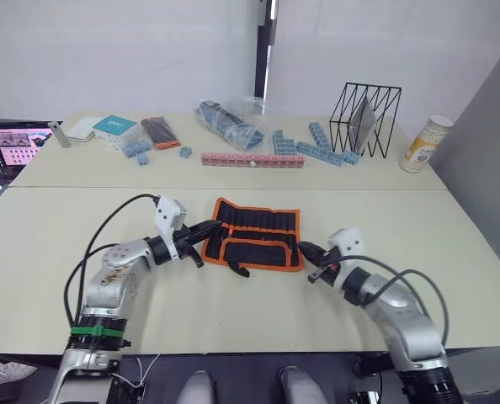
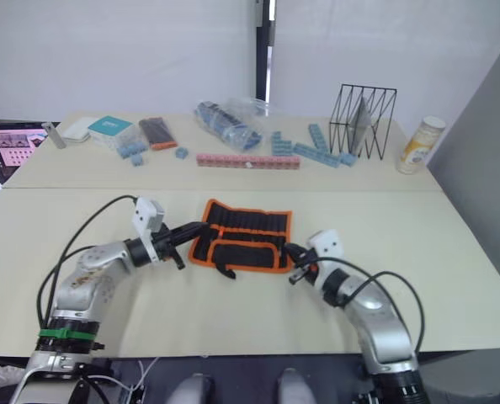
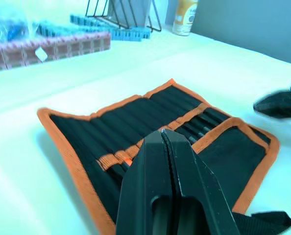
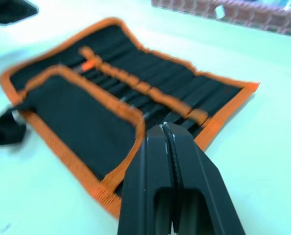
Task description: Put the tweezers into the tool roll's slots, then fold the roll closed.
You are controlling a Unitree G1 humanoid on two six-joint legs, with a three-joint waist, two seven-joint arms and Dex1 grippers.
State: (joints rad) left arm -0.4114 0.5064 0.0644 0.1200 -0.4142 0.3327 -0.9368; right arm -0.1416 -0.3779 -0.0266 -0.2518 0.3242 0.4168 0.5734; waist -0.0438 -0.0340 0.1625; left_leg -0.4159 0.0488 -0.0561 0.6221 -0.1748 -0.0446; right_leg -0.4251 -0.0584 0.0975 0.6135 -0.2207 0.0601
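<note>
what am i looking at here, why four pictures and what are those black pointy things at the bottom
It's a two-armed humanoid robot at a table. Two pictures come from cameras in its head, looking down over its arms. The other two come from cameras on each wrist, so the black pointed shapes are that arm's own fingers, pressed together and holding nothing. The left gripper and right gripper sit at either end of an open black tool roll with orange trim. Blue blocks, a wire rack and a can lie farther back.
</note>
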